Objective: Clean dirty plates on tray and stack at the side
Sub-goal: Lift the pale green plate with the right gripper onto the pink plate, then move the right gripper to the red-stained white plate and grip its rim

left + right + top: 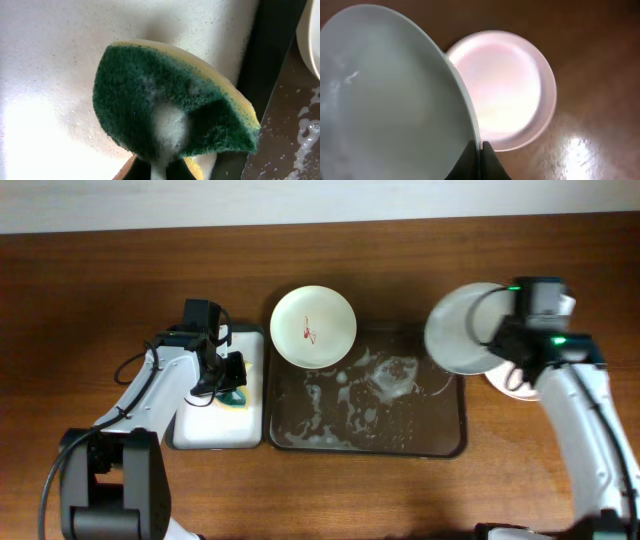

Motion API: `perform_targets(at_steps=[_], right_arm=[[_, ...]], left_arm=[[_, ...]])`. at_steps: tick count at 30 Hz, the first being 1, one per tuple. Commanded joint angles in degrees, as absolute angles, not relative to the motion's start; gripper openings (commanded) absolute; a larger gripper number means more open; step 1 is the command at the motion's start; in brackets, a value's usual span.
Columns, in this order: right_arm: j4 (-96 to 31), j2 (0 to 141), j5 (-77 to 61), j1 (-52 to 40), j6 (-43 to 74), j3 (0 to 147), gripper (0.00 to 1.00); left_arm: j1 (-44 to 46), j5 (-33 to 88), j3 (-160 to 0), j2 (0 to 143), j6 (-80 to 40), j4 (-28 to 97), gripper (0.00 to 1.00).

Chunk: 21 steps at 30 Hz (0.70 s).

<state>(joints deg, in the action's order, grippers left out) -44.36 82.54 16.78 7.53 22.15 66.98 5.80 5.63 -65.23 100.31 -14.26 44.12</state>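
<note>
Mint plate (pixel 395 95) tilted, rim in right fingers (pixel 492 165), white plate (pixel 505 90) flat nearby

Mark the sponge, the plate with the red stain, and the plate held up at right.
sponge (pixel 165 95), left wrist view, middle of its green scouring face.
stained plate (pixel 325 315), overhead view, bare inner surface, upper right of centre.
held plate (pixel 390 95), right wrist view, middle of its pale face.
</note>
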Motion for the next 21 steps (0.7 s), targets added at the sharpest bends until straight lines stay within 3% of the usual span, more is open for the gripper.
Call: perform_targets(at_steps=[1,11,12,14,15,21], right_arm=[[-44.34,86.41,4.69,18.26,23.51,68.14,0.04],[-41.01,96.14,-7.46,33.95,24.47,68.14,0.04],[-40.27,96.31,-8.67,34.2,24.16,68.16,0.1],[-38.26,96.25,-13.91,33.85,21.5,68.23,0.32],[-37.74,96.16,-17.89,33.36,19.42,68.34,0.36],[-36.93,96.16,-26.57,25.39,10.59,69.73,0.39]], left_arm=[[5.45,6.28,-64.9,100.62,-13.21,44.01,0.0],[5.45,6.26,-64.9,100.62,-13.87,43.99,0.0],[5.45,6.26,-64.9,100.62,-13.85,43.99,0.0],[5.45,6.26,-64.9,100.62,-13.85,43.97,0.0],[5.45,6.26,-64.9,100.62,-13.85,43.94,0.0],[5.45,6.26,-64.9,100.62,-13.87,43.94,0.0]])
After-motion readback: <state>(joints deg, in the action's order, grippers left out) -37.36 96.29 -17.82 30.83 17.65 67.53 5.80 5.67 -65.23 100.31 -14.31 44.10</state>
